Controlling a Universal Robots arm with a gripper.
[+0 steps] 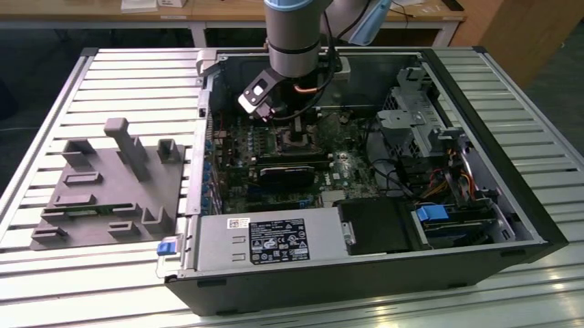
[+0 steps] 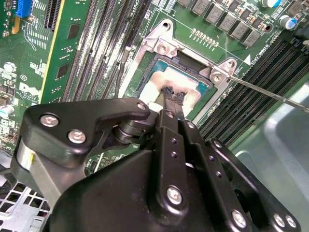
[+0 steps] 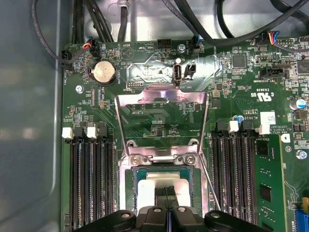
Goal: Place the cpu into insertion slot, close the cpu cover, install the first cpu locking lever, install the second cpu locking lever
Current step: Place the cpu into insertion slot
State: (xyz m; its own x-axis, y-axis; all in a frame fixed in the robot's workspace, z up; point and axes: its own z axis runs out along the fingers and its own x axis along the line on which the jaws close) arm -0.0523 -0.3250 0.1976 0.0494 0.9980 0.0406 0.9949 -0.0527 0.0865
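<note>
**Tips at the cpu, cover open**

Gripper (image 3: pixel 166 193): fingers closed together, nothing held between them. The tips sit at the middle of the cpu (image 3: pixel 145 191); touching or just above, I cannot tell. The cpu lies in the slot (image 2: pixel 142 60) directly under the tips, a pale matt metal square inside a shiny rim. The cover (image 3: pixel 161 96), a thin bright frame with a square window, stands open beyond the tips. A wire lever (image 2: pixel 260 89) runs free just beside them.

Risk, as I judge it: if a corner rides the rim, pressing down could bend the contacts.
</note>
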